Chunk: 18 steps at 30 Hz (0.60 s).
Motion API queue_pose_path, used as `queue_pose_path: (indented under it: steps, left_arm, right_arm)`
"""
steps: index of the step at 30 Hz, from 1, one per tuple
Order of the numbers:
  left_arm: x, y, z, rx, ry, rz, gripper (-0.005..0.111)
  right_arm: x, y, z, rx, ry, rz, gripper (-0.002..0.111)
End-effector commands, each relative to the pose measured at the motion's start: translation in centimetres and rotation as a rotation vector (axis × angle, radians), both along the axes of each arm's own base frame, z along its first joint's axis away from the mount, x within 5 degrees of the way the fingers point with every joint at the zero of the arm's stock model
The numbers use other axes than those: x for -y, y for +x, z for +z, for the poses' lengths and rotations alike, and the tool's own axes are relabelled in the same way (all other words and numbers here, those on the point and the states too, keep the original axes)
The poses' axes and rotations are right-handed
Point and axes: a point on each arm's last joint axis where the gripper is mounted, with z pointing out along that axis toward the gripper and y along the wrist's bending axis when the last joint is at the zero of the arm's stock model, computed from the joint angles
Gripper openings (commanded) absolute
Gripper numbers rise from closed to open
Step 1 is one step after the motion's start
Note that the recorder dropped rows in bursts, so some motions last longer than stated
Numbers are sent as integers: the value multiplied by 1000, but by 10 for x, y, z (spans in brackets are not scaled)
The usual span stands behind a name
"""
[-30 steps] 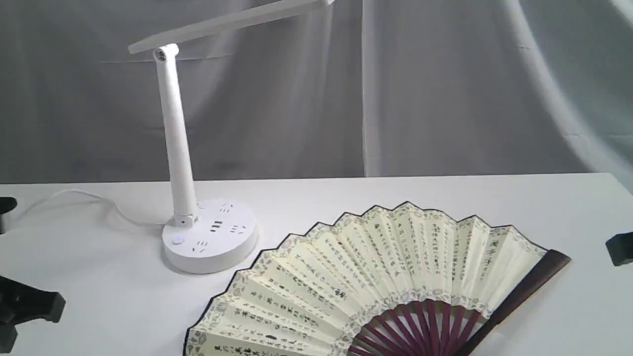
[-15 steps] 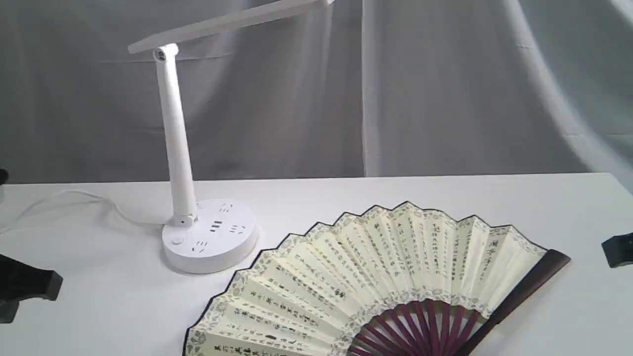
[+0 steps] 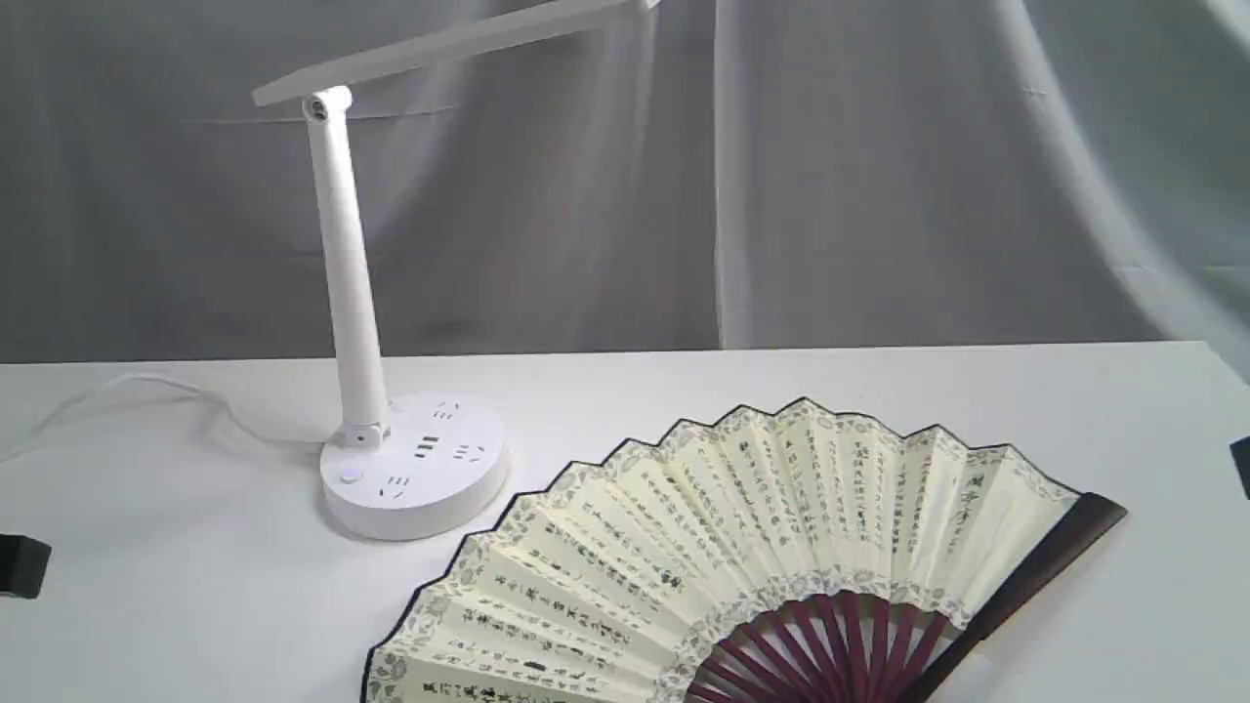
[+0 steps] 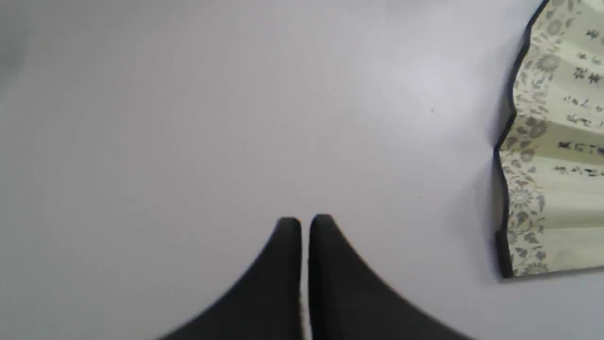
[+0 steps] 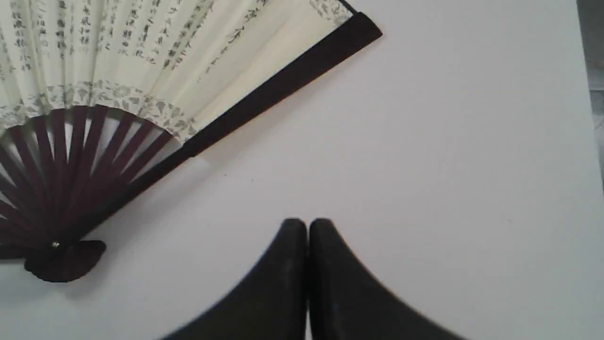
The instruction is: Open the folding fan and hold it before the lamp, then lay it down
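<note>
The folding fan (image 3: 742,547) lies spread open and flat on the white table, cream leaf with black calligraphy, maroon ribs toward the front edge. Its grey floral border (image 4: 542,156) shows in the left wrist view, its ribs and dark guard (image 5: 264,94) in the right wrist view. The white lamp (image 3: 352,293) stands behind and left of it, round base (image 3: 415,478) close to the fan's edge. My left gripper (image 4: 306,220) is shut and empty over bare table, apart from the fan. Beside the guard, my right gripper (image 5: 307,222) is shut on nothing.
The lamp's white cord (image 3: 146,391) runs off to the left across the table (image 3: 879,376). A grey curtain hangs behind. Dark bits of the arms show at the left edge (image 3: 21,566) and right edge (image 3: 1242,467) of the exterior view.
Both arms have drawn back toward the sides of the exterior view; only slivers of them remain. Fan and lamp have not moved.
</note>
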Motion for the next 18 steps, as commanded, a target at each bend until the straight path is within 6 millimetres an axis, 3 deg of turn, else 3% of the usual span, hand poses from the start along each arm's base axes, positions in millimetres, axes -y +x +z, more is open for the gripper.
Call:
queue_pose_path:
  steps: [1,12,18]
  left_arm:
    - [2,-14,18,100,-27,-1,0]
    - [-4,-83,76,438,-55,-4,0]
    - [-8,-129,96,623,-73,-6,0]
  right_arm:
    - [-2,-16,14,56,-3,5,0]
    - [-7,-87,66,353,-50,8,0]
    - [-11,-132,82,478,-72,8,0]
